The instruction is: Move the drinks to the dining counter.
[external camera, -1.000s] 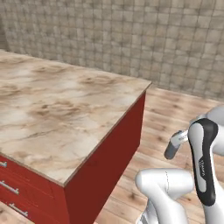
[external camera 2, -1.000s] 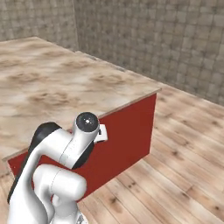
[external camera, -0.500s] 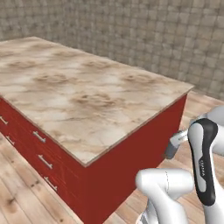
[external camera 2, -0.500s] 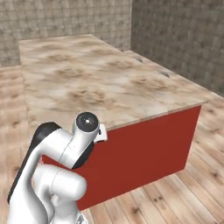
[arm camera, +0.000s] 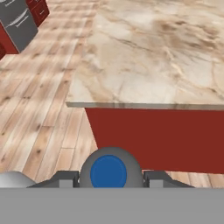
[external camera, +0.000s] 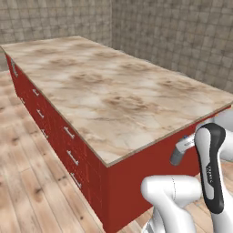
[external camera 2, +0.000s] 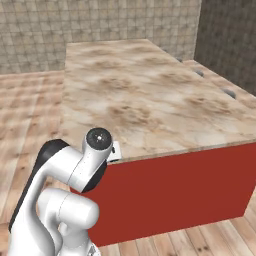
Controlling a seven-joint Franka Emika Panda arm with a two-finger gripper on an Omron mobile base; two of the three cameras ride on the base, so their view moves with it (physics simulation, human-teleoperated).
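The hand (arm camera: 111,178) grips a blue-capped bottle (arm camera: 109,173), seemingly the water bottle, seen end-on between its fingers. Ahead and above stands the dining counter (arm camera: 153,65), red end panel nearest. Carrying step; next, lift over the edge and set it upright.

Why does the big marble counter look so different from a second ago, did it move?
No. The dining counter stayed; the wall tiles shifted along with it, so the cameras moved.

Wide-open top on the dining counter (external camera: 113,95)!
Its red end panel (arm camera: 162,138) blocks the low path ahead.
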